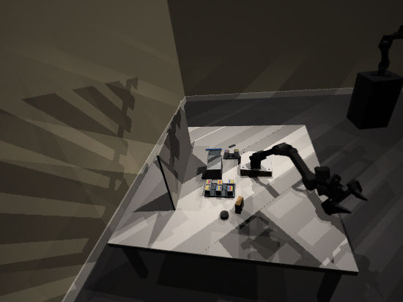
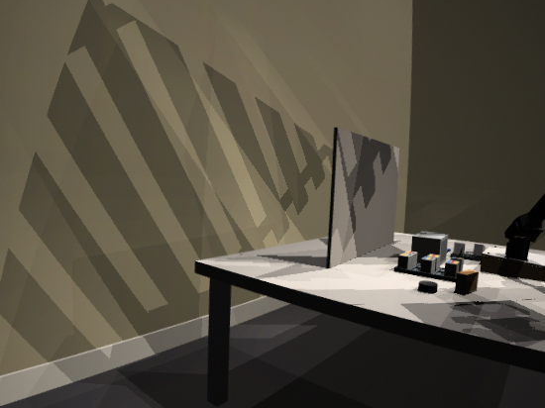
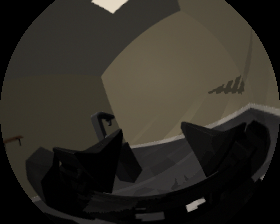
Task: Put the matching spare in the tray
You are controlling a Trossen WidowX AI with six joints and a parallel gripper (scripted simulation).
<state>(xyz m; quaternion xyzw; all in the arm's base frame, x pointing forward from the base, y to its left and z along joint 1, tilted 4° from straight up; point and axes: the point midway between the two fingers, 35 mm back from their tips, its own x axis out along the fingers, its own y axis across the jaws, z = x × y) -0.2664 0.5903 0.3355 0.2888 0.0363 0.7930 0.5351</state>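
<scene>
A small black puck (image 1: 224,215) lies low in the top view's centre — just beside a tan wooden block (image 1: 239,203). An upright grey panel (image 1: 178,152) stands left of them on the table (image 1: 205,236).

The table (image 1: 190,236) carries an upright panel (image 1: 179,155), a rack of spares (image 1: 219,189), a black puck (image 1: 224,215) and a brown block (image 1: 239,203).

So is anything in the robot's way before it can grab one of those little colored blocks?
Nothing visible blocks it. The open gripper hangs off to the side of the spares, with only table between; the brown block sits beside that path.
</scene>
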